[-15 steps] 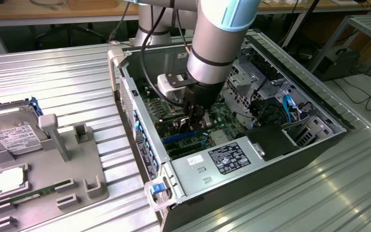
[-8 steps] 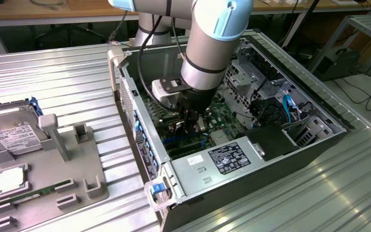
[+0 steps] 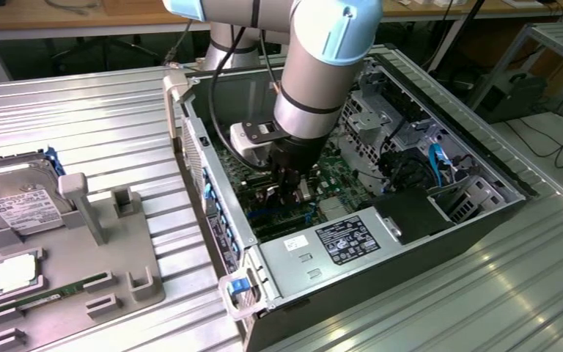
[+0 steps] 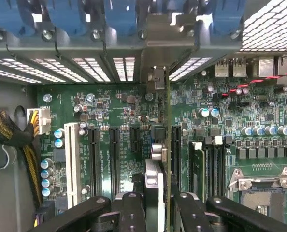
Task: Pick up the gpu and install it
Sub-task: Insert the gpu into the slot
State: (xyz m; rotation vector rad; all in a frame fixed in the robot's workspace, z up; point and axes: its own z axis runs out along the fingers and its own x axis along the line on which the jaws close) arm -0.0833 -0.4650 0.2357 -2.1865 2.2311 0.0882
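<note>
A: Tray first, at the exterior view's left: the grey moulded parts tray holds a boxy silver hard drive with a white label and a slim green memory stick; no card lies there.

B: And further right?

A: Inside the open grey computer case, the black two-fingered gripper is closed on the gpu, a thin dark card seen edge-on, upright over the green motherboard; picking looks done; seating I can't confirm.

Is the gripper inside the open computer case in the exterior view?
Yes, the gripper reaches down into the case, just above the motherboard, with the arm coming in from above.
</note>
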